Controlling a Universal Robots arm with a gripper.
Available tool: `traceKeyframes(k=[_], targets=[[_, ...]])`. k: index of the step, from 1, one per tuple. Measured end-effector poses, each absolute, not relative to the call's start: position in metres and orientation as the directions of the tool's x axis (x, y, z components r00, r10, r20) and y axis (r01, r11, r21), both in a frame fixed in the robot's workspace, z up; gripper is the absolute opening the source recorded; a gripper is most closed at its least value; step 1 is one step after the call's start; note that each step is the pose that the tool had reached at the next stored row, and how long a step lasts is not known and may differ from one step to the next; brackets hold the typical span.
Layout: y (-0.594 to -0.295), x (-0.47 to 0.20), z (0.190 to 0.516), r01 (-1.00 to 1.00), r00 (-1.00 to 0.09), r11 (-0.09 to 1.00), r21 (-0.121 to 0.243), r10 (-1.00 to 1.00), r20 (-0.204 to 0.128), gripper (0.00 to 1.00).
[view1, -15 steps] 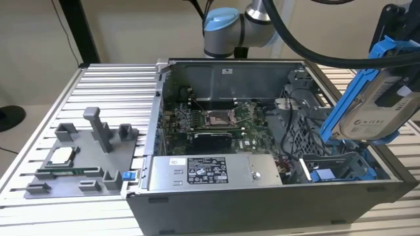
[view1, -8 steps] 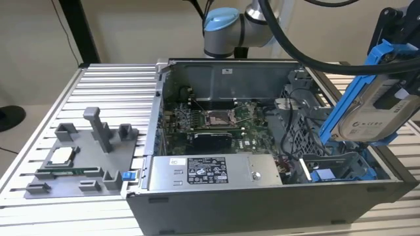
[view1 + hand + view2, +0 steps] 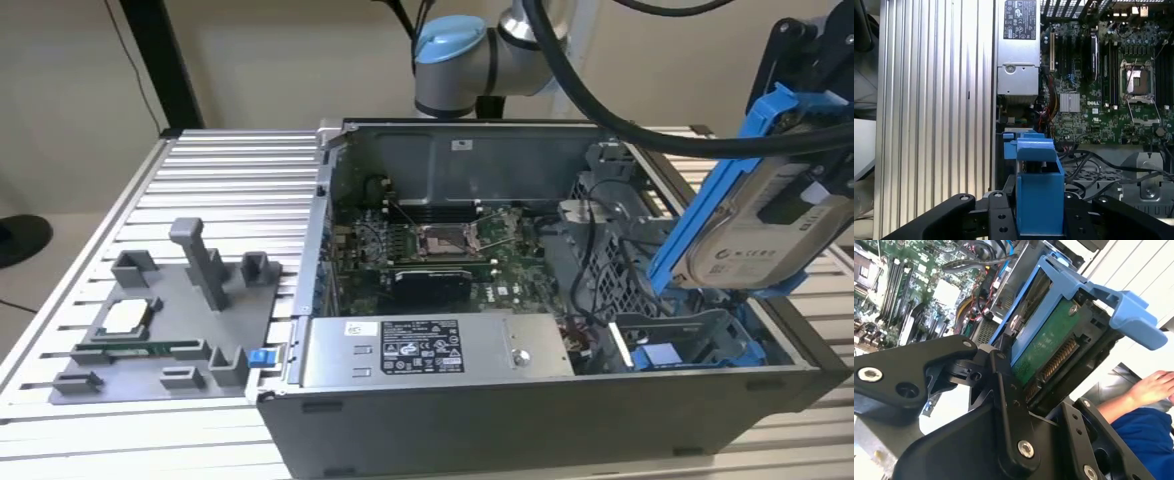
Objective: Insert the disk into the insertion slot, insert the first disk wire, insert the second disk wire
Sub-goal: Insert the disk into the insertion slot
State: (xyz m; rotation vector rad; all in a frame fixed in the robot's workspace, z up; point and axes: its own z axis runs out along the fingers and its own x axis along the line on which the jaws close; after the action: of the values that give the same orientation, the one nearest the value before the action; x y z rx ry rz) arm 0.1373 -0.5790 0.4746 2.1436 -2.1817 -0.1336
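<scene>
An open grey case (image 3: 534,415) sits on the ribbed worktop (image 3: 227,170). Inside it lie a motherboard (image 3: 514,285) with a square socket (image 3: 442,239) and, against its nearest wall, a labelled power supply (image 3: 420,350). Beside the case, on the exterior view's left, rests a grey fixture plate (image 3: 160,335).

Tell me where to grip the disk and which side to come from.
Pinch the disk across its broad flat faces near the connector end, as the gripper holds it now: parallel faces suit a clamp, and the thin body fits between them. Come over an edge at that end, which likely leaves the far end free for the insertion slot.
</scene>
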Motion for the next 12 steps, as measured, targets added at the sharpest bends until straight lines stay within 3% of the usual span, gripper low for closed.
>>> traceKeyframes(k=[12], targets=[[-0.579, 0.137, 0.455, -0.993, -0.020, 0.019, 0.118, -1.000, -0.005, 0.00]])
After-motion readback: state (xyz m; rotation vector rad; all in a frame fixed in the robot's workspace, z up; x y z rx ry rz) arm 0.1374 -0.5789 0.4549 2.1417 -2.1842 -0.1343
